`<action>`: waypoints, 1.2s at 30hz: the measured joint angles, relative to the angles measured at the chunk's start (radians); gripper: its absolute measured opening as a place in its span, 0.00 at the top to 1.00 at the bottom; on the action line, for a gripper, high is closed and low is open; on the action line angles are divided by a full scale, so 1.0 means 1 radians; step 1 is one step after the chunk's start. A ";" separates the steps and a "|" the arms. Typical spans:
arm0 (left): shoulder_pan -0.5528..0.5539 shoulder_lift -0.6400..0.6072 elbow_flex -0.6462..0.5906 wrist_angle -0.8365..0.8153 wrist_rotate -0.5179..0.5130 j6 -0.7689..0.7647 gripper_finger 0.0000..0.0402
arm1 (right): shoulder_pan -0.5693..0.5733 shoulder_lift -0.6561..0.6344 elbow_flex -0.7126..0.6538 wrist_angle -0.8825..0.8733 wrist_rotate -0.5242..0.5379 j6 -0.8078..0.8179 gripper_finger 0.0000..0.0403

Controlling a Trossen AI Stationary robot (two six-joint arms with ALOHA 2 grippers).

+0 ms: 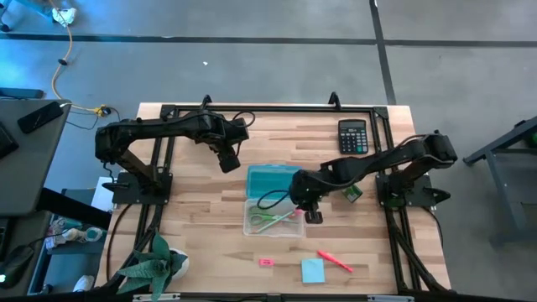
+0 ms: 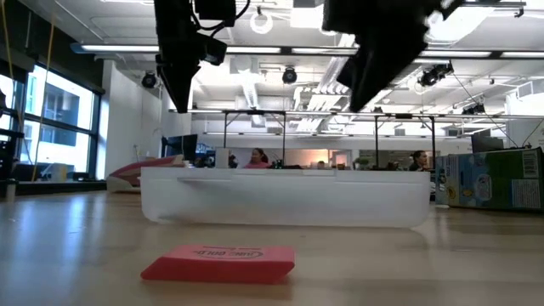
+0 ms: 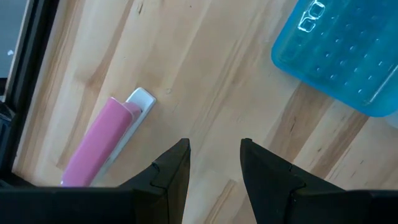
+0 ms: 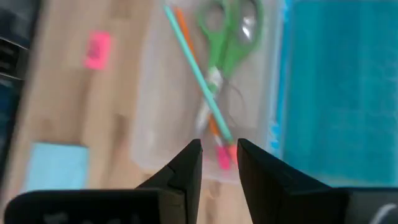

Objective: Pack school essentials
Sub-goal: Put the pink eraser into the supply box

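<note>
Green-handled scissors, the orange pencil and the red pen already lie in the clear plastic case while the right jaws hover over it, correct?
Not quite. The red pen lies on the wooden table, outside the clear plastic case; the high view shows it. The green-handled scissors and orange pencil are in the case, under the right gripper.

Down at table level, a pink eraser [image 2: 218,263] lies flat in the foreground on the wooden table [image 2: 68,246], printed lettering on its top face. Behind it, well apart, the long white wall of a case [image 2: 285,201] runs across the middle. Two dark arms hang in from above, neither touching the case: the left arm [image 2: 183,51] over its left end, the right arm [image 2: 382,47] over its right half, fingertips hard to make out. At far right sits a box [image 2: 497,180]. Beyond, people sit in an open office.
</note>
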 joint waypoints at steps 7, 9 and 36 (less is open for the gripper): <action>0.000 0.000 0.000 0.000 0.048 -0.054 0.68 | -0.005 0.005 0.000 0.081 -0.049 0.052 0.77; 0.000 0.000 0.000 0.000 0.096 -0.060 0.68 | -0.007 0.002 0.000 0.082 -0.017 0.102 0.77; -0.243 0.000 0.001 0.279 0.280 0.063 0.47 | -0.002 -0.369 0.000 -0.102 0.533 0.741 0.77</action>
